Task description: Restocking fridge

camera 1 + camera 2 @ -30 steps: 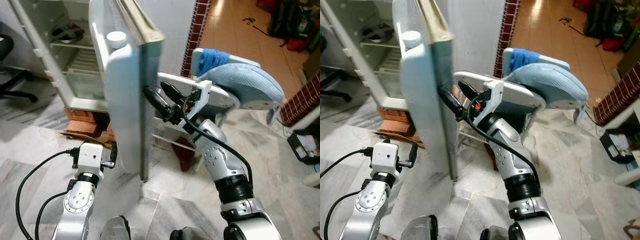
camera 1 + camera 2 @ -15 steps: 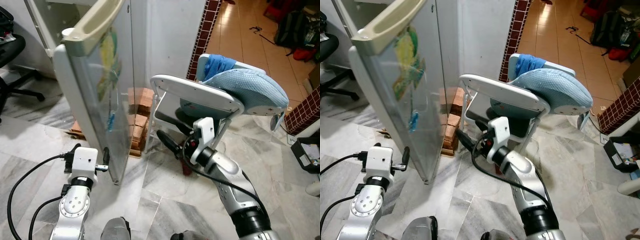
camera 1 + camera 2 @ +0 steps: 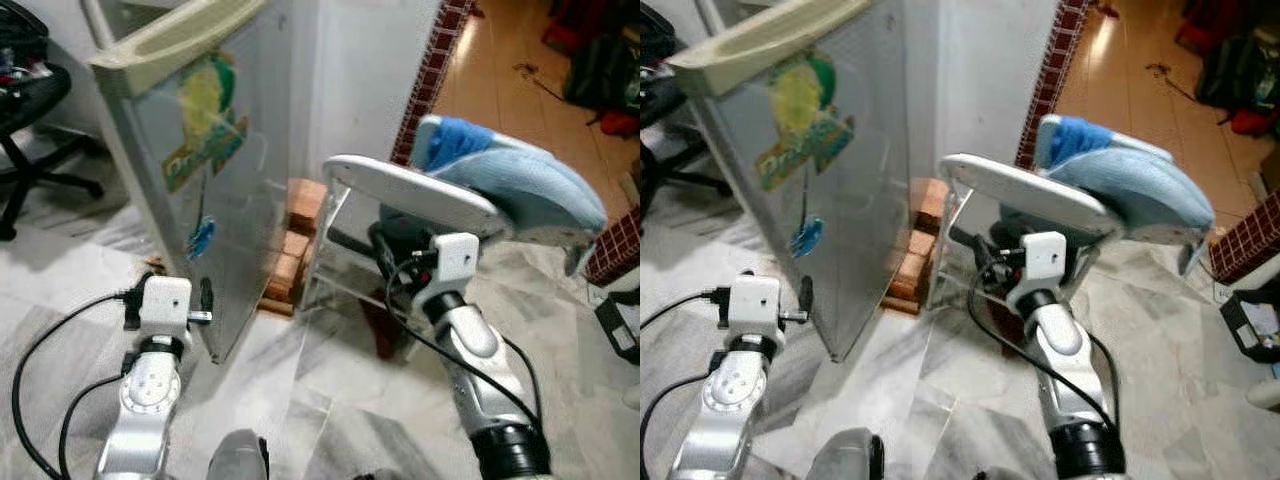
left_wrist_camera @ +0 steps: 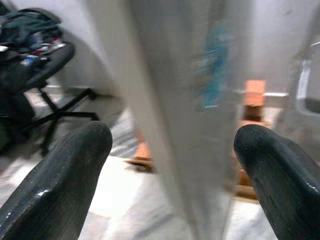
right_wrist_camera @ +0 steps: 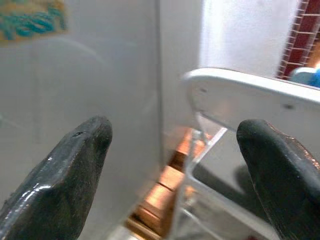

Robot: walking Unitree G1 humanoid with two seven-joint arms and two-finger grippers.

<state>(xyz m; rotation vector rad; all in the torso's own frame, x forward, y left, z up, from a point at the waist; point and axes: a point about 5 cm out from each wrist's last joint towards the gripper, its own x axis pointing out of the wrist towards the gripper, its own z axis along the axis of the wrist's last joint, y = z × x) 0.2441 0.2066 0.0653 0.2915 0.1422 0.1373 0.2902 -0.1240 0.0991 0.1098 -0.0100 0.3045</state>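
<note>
The grey fridge door [image 3: 200, 180] with colourful stickers stands swung almost flat toward me, its cream top handle [image 3: 170, 45] tilted. My left gripper [image 3: 205, 297] is open low by the door's bottom corner; in the left wrist view the door edge [image 4: 185, 125] runs between its spread fingers [image 4: 65, 175]. My right gripper [image 3: 385, 250] is open and empty, held under the white seat back of a chair [image 3: 400, 190], apart from the door. In the right wrist view its fingers [image 5: 60, 175] frame the door face and that white seat.
A white chair carrying a blue cushion [image 3: 520, 190] stands right of the fridge. Stacked bricks [image 3: 295, 250] lie at the fridge's foot. A black office chair [image 3: 30, 110] is at far left. A brick-tiled pillar [image 3: 430, 70] rises behind. A black box [image 3: 620, 325] sits at right.
The fridge door has swung from wide open to partly open. My right gripper came off the door's edge and drew back under the chair. The camera has shifted too.
</note>
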